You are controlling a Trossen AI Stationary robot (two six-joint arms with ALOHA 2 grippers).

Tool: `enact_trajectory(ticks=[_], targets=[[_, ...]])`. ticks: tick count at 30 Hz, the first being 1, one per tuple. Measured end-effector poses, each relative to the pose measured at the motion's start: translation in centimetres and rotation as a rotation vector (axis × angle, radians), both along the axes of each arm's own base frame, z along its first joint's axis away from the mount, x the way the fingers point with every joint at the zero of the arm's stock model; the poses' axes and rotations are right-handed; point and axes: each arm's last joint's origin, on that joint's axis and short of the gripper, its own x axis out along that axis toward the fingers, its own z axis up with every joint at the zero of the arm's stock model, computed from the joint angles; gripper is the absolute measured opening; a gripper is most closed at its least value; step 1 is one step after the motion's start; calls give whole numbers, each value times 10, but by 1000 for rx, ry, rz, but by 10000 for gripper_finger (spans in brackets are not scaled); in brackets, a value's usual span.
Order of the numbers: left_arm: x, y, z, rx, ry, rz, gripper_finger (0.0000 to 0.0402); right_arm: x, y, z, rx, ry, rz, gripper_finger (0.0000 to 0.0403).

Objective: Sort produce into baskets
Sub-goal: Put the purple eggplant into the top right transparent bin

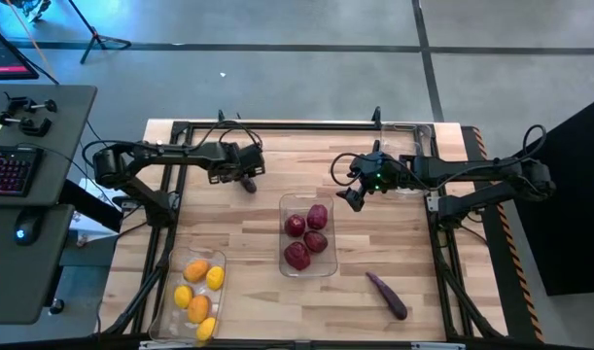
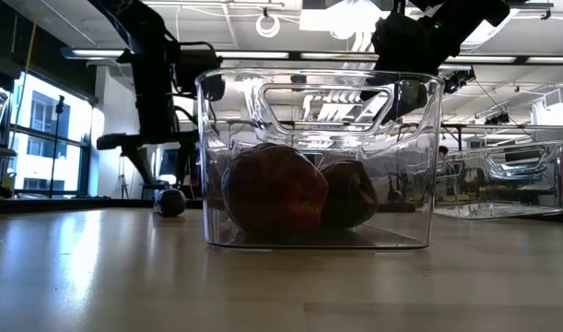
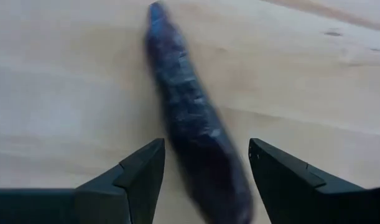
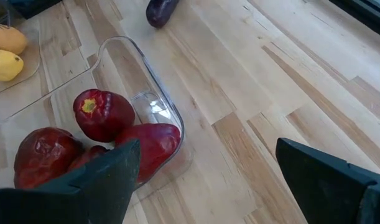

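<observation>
A slim dark purple eggplant [image 3: 190, 118] lies flat on the wooden table at the far left; its end shows in the low view [image 2: 170, 201]. My left gripper [image 3: 205, 146] is open just above it, one finger on each side, with a gap to the eggplant on both. In the high view my left gripper [image 1: 248, 178] covers most of that eggplant. My right gripper [image 1: 353, 197] is open and empty above the table, by the far right corner of the middle clear bin [image 1: 286, 233]. That bin holds several dark red fruits [image 4: 102, 115]. A second eggplant [image 1: 387, 296] lies on the table at the near right.
A clear bin [image 1: 170, 292] at the near left holds several yellow and orange fruits [image 1: 198, 307]. A third clear bin [image 2: 507, 180] stands at the far right, under my right arm. Bare wood lies between the middle bin and the second eggplant.
</observation>
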Motion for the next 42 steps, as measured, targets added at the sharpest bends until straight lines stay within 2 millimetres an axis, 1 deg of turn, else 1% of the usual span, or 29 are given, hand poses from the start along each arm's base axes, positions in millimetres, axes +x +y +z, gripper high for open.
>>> enact_trajectory(ticks=[2,5,10,14,16,19,21,23,26,30,32,34,37,39,42], targets=[[-5,0,-7,-13,4,29,221,0,0,0,-2,0,-2,364],[-9,3,-18,-26,-41,58,221,0,0,0,-7,1,-8,364],[-17,7,-30,-39,-60,82,221,0,0,0,-7,1,-8,364],[-22,9,-34,-45,-28,33,219,0,0,0,-7,-1,-8,364],[-21,11,-33,-33,-27,-15,206,1,0,1,5,-14,-18,364],[-17,13,-29,-4,-65,-82,158,3,-1,4,38,-65,-40,364],[-12,15,-17,28,-99,-138,121,6,0,10,60,-130,-38,364],[-8,17,3,84,-142,-208,117,10,0,24,63,-214,-19,364],[-6,20,47,242,-224,-357,117,8,0,50,36,-323,-19,364],[-5,19,116,563,-391,-579,117,-1,-2,85,-30,-432,-95,364],[-5,18,136,667,-419,-686,117,-6,-2,100,-69,-477,-106,364],[-2,18,145,693,-420,-755,117,-12,-1,114,-89,-521,-98,364],[7,19,146,661,-456,-821,118,-20,0,130,-93,-564,-97,364],[20,18,142,641,-487,-880,120,-24,1,137,-90,-584,-97,364],[47,12,131,620,-535,-976,121,-30,3,145,-29,-628,-101,364]])
